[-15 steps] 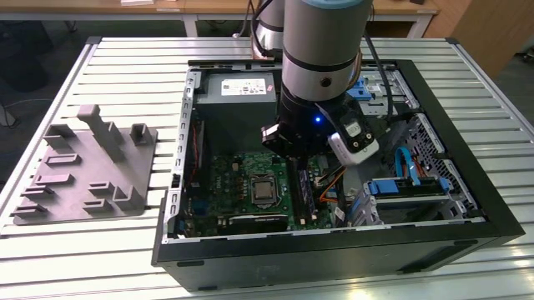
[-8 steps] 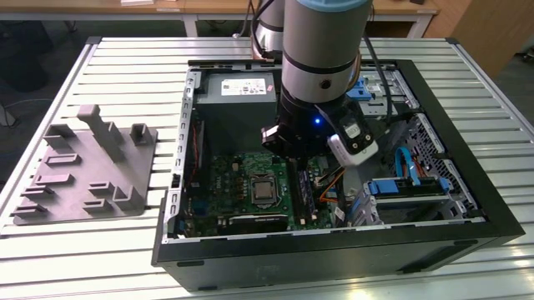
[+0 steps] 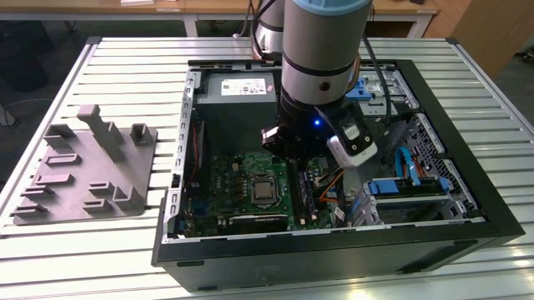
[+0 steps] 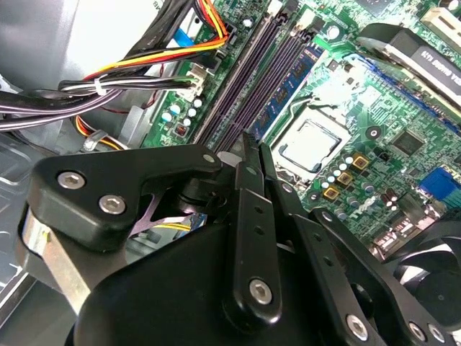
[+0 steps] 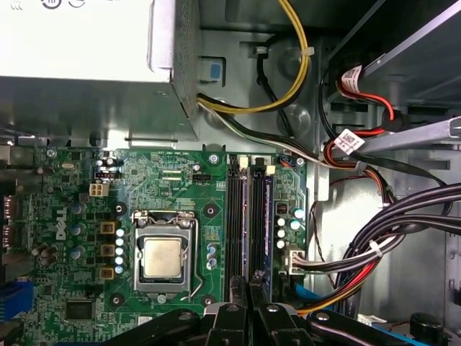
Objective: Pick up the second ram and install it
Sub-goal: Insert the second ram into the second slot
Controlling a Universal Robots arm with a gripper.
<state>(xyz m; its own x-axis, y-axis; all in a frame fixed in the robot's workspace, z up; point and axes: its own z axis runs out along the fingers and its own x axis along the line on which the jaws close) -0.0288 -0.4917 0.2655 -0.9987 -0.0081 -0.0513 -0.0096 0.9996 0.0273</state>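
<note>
Currently the black end effector (image 5: pixel 248 288) is pressed together, empty, over the upright dark blue-green ram strip (image 5: pixel 258 216) in the green motherboard (image 5: pixel 173 187) slot, probably seating it.

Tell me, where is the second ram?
In both wrist views the ram stands in a motherboard slot beside the processor, just past the hand.
</note>
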